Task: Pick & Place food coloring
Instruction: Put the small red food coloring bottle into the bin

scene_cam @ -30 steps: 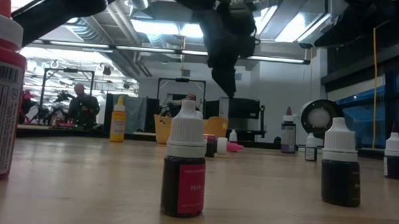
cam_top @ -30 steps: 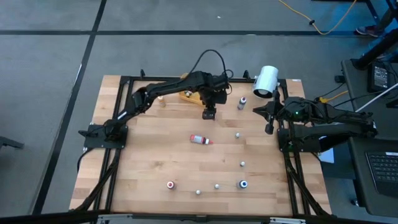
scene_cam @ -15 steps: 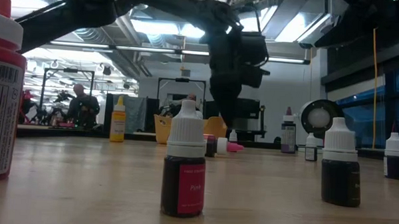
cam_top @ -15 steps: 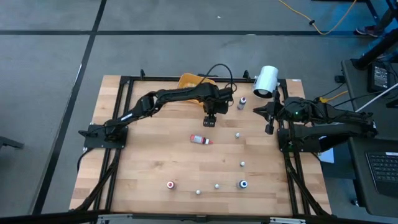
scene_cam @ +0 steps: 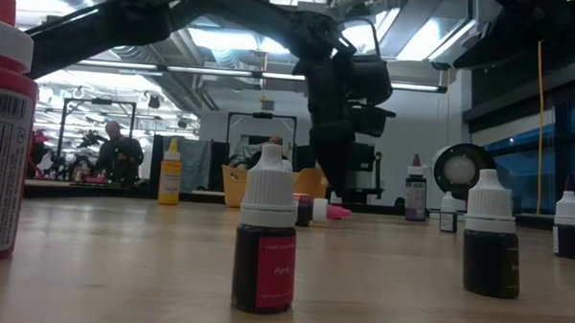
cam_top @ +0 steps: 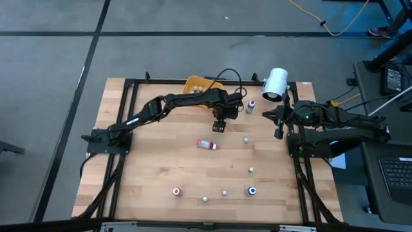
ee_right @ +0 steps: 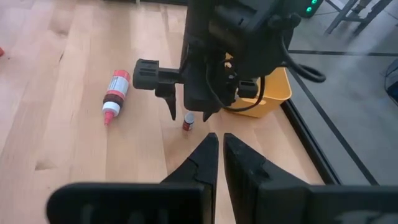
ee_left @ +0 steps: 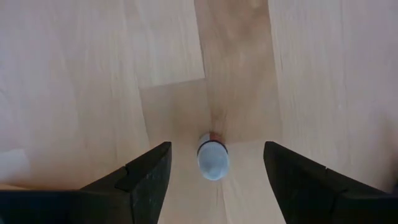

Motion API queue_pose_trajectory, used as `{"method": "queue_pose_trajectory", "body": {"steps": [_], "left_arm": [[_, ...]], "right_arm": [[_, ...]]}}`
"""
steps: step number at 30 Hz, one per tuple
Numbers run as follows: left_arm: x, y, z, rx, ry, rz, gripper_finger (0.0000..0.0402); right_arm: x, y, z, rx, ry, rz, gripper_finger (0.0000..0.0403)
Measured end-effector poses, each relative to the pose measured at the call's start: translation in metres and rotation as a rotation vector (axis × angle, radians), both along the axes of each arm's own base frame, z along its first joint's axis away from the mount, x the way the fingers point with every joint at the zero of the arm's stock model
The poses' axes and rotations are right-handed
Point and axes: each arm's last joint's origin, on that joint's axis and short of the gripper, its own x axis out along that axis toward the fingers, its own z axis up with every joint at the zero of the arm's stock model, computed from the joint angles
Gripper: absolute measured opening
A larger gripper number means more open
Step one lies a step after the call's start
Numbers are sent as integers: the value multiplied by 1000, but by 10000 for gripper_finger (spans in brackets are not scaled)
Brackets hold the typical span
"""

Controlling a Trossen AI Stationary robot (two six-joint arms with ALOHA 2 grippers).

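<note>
Grey-capped tiny bottle [ee_left: 212, 159] stands upright — between the left end effector [ee_left: 214, 180] fingers, spread wide.

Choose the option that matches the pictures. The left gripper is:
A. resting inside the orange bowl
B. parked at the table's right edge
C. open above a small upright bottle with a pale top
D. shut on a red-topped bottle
C: in the left wrist view the left gripper has its fingers spread with the small pale-topped bottle standing untouched between them.
</note>
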Motion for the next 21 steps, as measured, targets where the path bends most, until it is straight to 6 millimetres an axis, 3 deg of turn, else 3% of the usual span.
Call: {"method": "queue_pose_trajectory", "body": {"steps": [8, 21], "left_arm": [[-1, 10, -19, -59, 31, 29, 225], [0, 9, -18, -58, 26, 28, 189]], "right_arm": [[0, 0, 0, -1, 3, 1, 30], [-2, 0, -3, 4, 36, -1, 30]]}}
